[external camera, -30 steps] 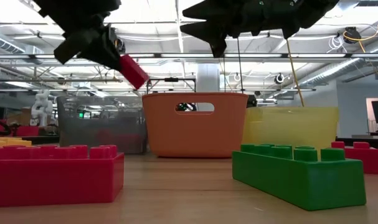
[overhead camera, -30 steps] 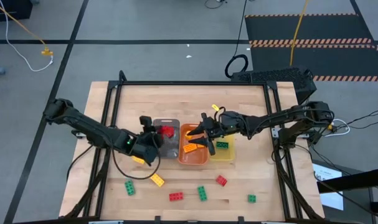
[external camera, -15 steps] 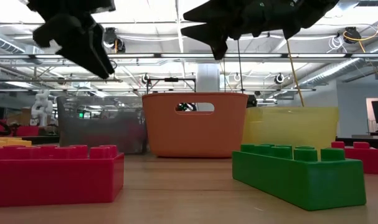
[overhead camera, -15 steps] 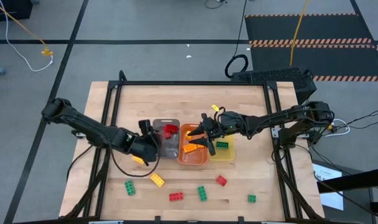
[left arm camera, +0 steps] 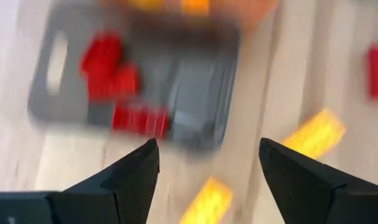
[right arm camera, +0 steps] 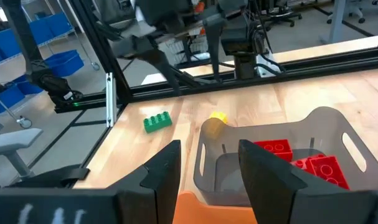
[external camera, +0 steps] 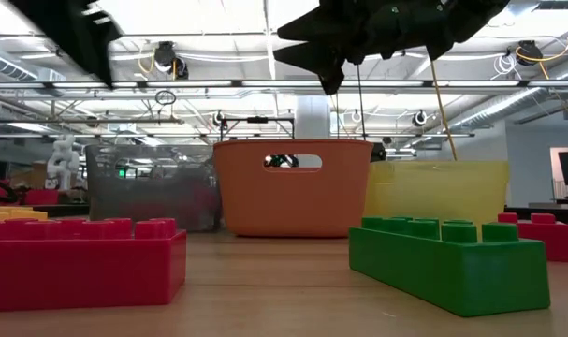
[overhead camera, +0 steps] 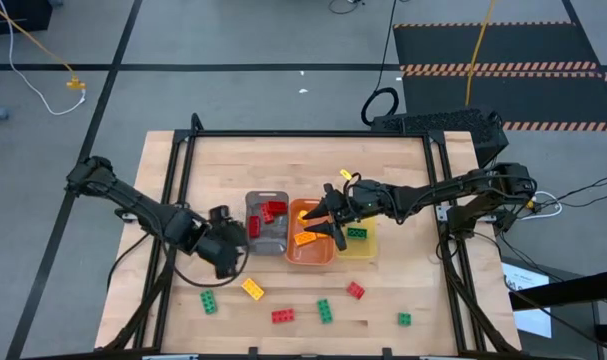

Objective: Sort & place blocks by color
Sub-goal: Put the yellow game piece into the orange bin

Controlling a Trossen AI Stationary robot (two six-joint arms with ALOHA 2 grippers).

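The grey tray (overhead camera: 266,235) holds red blocks (overhead camera: 271,211), also seen in the left wrist view (left arm camera: 111,71). Beside it, the orange tray (overhead camera: 313,252) holds orange blocks (overhead camera: 305,238), and the yellow tray (overhead camera: 361,248) holds a green block (overhead camera: 356,233). My left gripper (overhead camera: 238,236) hangs open just left of the grey tray, nothing between its fingers (left arm camera: 207,146). My right gripper (overhead camera: 328,218) hovers open over the orange tray, empty (right arm camera: 210,152). Loose blocks lie flat on the near table: green (overhead camera: 208,301), yellow (overhead camera: 252,289), red (overhead camera: 282,316), green (overhead camera: 324,310), red (overhead camera: 355,290), green (overhead camera: 404,319).
A small yellow tag is on my right arm's cable. A black frame (overhead camera: 313,134) runs around the tabletop. In the low view a red block (external camera: 82,262) and a green block (external camera: 447,262) stand close to the camera. Bare wood lies between the trays and the far rail.
My left gripper has opened and let go of a red block, which now lies in the grey tray. It has then drawn back from above the tray toward the table's left and near edges. My right gripper has kept still.
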